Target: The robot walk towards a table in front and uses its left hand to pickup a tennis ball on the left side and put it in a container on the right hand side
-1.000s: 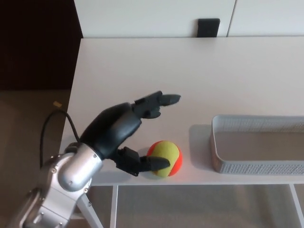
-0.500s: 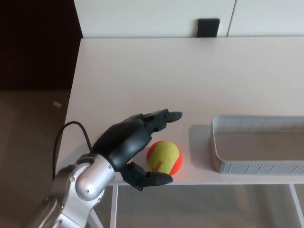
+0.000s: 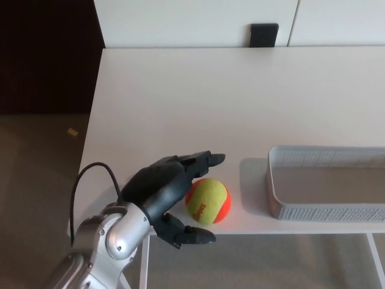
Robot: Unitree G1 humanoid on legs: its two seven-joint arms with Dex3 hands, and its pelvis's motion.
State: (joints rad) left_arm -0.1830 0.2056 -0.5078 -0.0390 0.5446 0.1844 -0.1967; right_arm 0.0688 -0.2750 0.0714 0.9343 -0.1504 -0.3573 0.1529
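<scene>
A yellow and orange tennis ball (image 3: 208,201) rests on the white table (image 3: 240,96) near its front edge. My left hand (image 3: 167,192) sits just left of the ball, open, with its fingers (image 3: 201,161) reaching over the ball's far side and its thumb (image 3: 187,235) curling below the near side. The palm is close against the ball, but the fingers are not closed on it. A grey mesh container (image 3: 328,189) stands to the right of the ball, cut off by the picture's right edge. My right hand does not show.
The table's front edge runs just below the ball, with floor beyond. A small black object (image 3: 264,34) sits against the white wall at the table's back. A dark cable (image 3: 90,180) loops off my left wrist over the table's left edge.
My left hand has dropped lower and settled around the ball, thumb now under its near side. The ball has barely moved.
</scene>
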